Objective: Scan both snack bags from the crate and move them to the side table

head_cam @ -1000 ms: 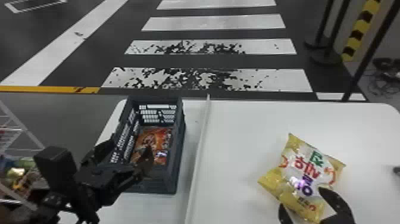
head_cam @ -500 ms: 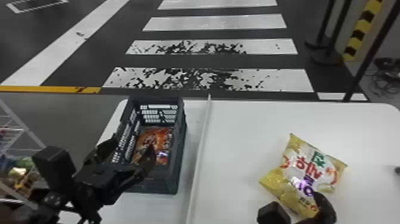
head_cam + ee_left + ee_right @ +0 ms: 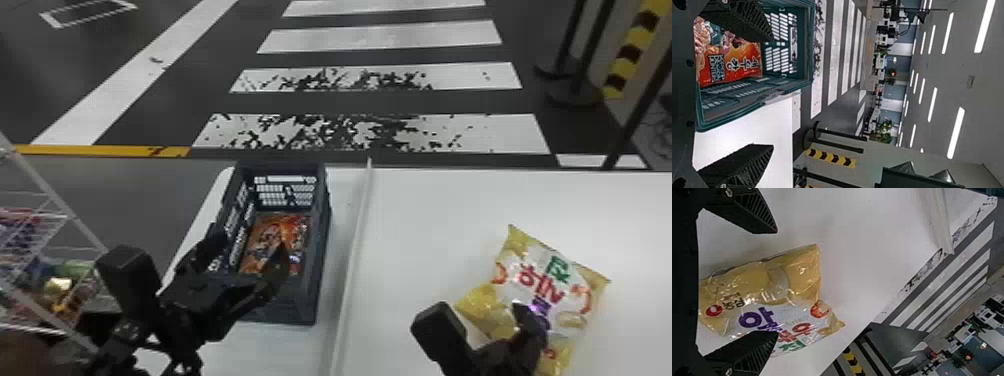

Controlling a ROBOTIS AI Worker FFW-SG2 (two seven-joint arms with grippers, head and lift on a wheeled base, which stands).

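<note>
In the head view my left gripper (image 3: pixel 250 270) stands open over the near left part of the dark crate (image 3: pixel 322 250), where an orange snack bag (image 3: pixel 275 235) lies. The left wrist view has the left gripper (image 3: pixel 770 94) with fingers wide apart, the orange bag (image 3: pixel 734 66) inside the crate (image 3: pixel 750 109). A yellow and white snack bag (image 3: pixel 545 285) lies on the white table's right part, and my right gripper (image 3: pixel 520 320) is over its near left side. In the right wrist view that gripper (image 3: pixel 777 282) is open, the yellow bag (image 3: pixel 770 293) partly between its fingers, not gripped.
A raised white divider (image 3: pixel 350 265) runs along the white table (image 3: pixel 425 225) between crate and yellow bag. At the far left stands a wire rack (image 3: pixel 60 230) with colourful packages. Barrier posts (image 3: pixel 575 90) rise from the floor beyond the table.
The right gripper has moved left and turned, from the yellow bag's near edge to its near left side. The left gripper, crate and both bags look nearly unmoved.
</note>
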